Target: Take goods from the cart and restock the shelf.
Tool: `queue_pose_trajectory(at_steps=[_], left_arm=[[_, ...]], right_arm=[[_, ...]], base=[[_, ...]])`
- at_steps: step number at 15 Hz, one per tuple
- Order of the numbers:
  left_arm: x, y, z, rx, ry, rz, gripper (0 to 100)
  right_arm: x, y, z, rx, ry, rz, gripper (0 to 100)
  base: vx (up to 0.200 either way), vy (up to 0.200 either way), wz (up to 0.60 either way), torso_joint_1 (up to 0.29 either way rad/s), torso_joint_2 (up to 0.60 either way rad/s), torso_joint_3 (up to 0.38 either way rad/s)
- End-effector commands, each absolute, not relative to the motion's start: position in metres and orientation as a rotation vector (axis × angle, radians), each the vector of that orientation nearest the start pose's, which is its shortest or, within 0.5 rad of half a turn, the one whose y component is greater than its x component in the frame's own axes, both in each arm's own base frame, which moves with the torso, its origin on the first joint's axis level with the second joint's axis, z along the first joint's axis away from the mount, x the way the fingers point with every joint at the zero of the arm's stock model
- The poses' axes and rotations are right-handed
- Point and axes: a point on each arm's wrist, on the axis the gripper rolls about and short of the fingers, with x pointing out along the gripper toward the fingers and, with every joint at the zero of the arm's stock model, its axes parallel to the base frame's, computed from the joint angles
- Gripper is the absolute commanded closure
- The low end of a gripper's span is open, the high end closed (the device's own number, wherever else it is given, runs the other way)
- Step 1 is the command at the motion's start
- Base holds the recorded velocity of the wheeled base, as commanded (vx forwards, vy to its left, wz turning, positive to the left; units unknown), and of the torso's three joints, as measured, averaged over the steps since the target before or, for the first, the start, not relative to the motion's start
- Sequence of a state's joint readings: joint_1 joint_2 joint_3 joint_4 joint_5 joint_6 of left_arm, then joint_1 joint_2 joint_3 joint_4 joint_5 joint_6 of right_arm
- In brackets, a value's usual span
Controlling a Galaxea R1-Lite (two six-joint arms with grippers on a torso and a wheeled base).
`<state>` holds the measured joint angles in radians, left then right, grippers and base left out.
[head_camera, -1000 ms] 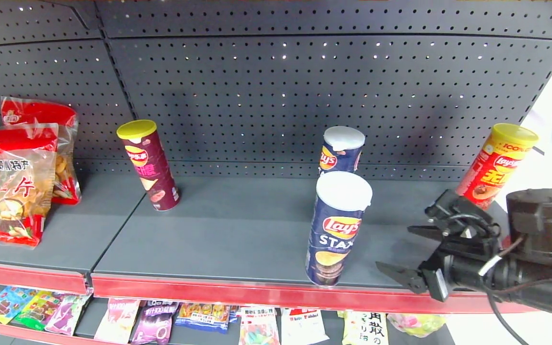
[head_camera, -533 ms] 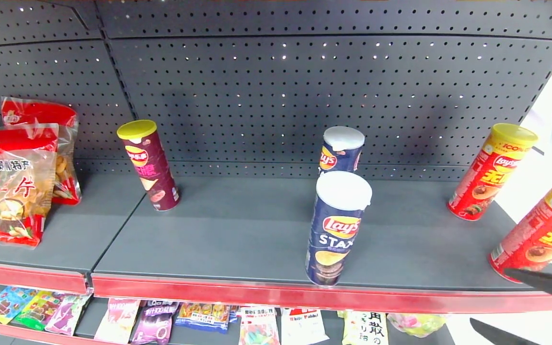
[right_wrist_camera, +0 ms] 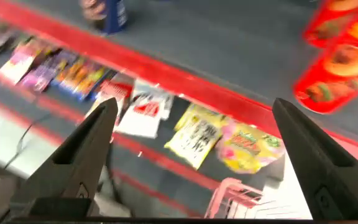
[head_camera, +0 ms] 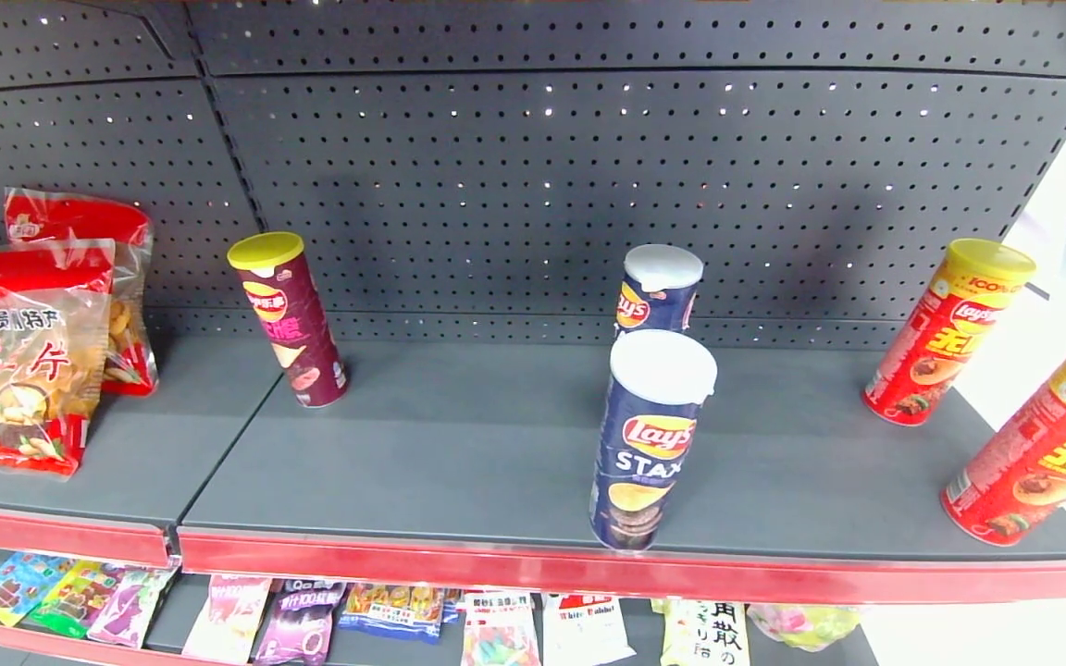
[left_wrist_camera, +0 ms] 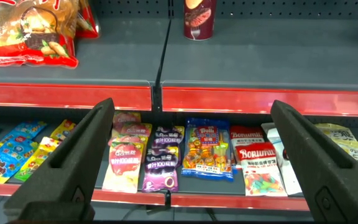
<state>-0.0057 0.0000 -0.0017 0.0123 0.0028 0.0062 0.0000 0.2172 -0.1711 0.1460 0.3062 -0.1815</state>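
On the grey shelf (head_camera: 459,462) stand several chip cans: a purple one (head_camera: 286,319) at the left, two dark blue ones (head_camera: 649,439) (head_camera: 661,287) in the middle, and two red ones with yellow lids (head_camera: 949,331) (head_camera: 1037,453) at the right end. My left gripper (left_wrist_camera: 191,165) is open, held in front of the shelf's red front edge (left_wrist_camera: 154,98), level with the lower shelf. My right gripper (right_wrist_camera: 194,162) is open and holds nothing; it hangs in front of the red edge (right_wrist_camera: 185,81), below a red can (right_wrist_camera: 344,62).
Red snack bags (head_camera: 29,361) lean at the shelf's left end. The lower shelf holds several small candy and snack packets (left_wrist_camera: 204,152). A pink cart rim (right_wrist_camera: 241,199) lies below my right gripper. The shelf between the purple and blue cans is bare.
My right arm has drawn back to the right, out of the head view. The front red can it was beside still stands at the shelf's right end.
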Motion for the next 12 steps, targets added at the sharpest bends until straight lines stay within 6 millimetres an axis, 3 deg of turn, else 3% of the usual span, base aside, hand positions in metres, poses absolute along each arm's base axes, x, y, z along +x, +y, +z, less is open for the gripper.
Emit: queue_pose_trajectory(at_steps=[1, 4, 8, 12], left_arm=[[-0.023, 0.0, 0.075, 0.006, 0.011, -0.003, 0], [-0.023, 0.0, 0.075, 0.006, 0.011, -0.003, 0], [-0.023, 0.0, 0.075, 0.006, 0.011, -0.003, 0], [-0.023, 0.0, 0.075, 0.009, 0.011, -0.003, 0]], right_arm=[[-0.028, 0.006, 0.099, -0.15, 0.075, 0.186, 0], [-0.024, 0.003, 0.11, -0.124, 0.114, 0.041, 0], [-0.03, 0.003, 0.086, -0.079, 0.046, 0.148, 0], [-0.023, 0.001, 0.076, -0.025, -0.005, 0.026, 0]], base=[[0.0, 0.0, 0.0, 0.0, 0.0, 0.0], [0.0, 0.0, 0.0, 0.0, 0.0, 0.0], [0.0, 0.0, 0.0, 0.0, 0.0, 0.0], [0.0, 0.0, 0.0, 0.0, 0.0, 0.0]])
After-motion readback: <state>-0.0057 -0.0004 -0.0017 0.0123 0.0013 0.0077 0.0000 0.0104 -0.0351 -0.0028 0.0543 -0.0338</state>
